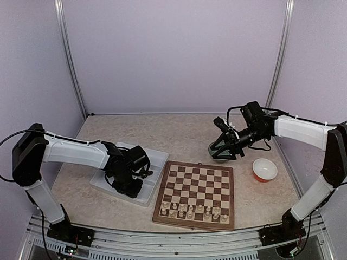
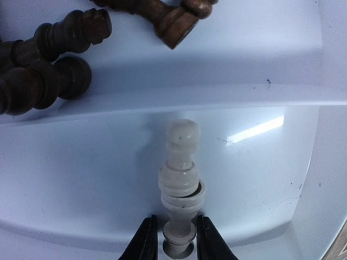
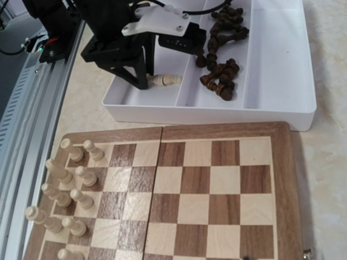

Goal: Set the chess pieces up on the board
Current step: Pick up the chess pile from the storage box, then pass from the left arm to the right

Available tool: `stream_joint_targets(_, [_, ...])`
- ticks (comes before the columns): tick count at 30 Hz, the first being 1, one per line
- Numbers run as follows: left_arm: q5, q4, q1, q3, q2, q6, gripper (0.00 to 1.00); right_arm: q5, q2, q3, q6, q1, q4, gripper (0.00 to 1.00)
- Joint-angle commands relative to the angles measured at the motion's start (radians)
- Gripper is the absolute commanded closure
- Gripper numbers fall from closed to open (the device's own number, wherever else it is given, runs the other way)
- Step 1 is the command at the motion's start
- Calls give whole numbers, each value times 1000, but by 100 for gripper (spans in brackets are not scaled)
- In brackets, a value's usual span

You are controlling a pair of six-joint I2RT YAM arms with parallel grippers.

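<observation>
We see the board (image 1: 200, 179) lying flat on the table (image 1: 252, 206), with cream pieces (image 1: 192, 210) standing on its two near rows. The white tray (image 1: 157, 157) sits just left of it and holds a pile of dark pieces (image 3: 219, 81). The left pincer (image 2: 177, 241) reaches into the tray. Its fingers sit on both sides of a lying cream piece (image 2: 181, 179), but we cannot tell if they squeeze it. The right pincer (image 1: 221, 150) hangs behind the board, and it is partly open.
</observation>
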Motion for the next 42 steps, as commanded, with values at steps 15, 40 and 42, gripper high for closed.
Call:
stream_joint_targets(15, [-82, 39, -43, 56, -70, 111, 100, -31, 1, 48, 36, -3, -2, 48])
stream_joint_targets(40, [126, 356, -195, 181, -140, 232, 100, -205, 322, 315, 224, 238, -44, 53])
stream_joint_targets(42, [127, 360, -199, 189, -130, 236, 100, -210, 329, 322, 225, 247, -45, 53])
